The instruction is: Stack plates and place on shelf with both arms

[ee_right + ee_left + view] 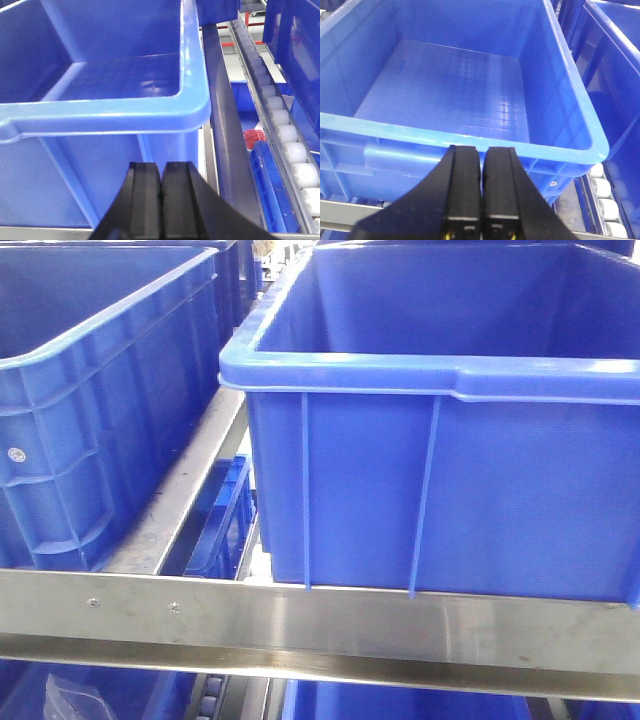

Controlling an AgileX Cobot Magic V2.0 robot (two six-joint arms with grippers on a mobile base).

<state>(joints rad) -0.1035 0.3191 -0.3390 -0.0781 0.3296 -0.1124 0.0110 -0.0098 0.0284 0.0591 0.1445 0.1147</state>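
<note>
The left gripper [481,200], a pair of black fingers, has its jaws pressed together with only a thin seam between them and nothing held. It hangs just in front of the near wall of a large blue plastic crate [470,137], whose smooth floor lies bare and glossy below. To the right of that crate a strip of white rollers [607,197] runs away from the camera, and a second blue bin [620,75] stands beyond it.

The right gripper [161,200] — the same black pair — is likewise closed on nothing, fingers touching. It sits before the near right corner of another deep blue plastic crate [125,115]. Right of it a dark metal rail [225,120] runs into the distance, then a row of white rollers [290,145]; a small red object [254,137] lies low between rail and rollers, too blurred to name.

From the front view, the tiered shelf of brushed stainless steel [320,625] shows its flat front rail across the lower frame, with two blue crates resting on it — one at left [90,440], one at right [450,470].

No pale plates appear in any view.
</note>
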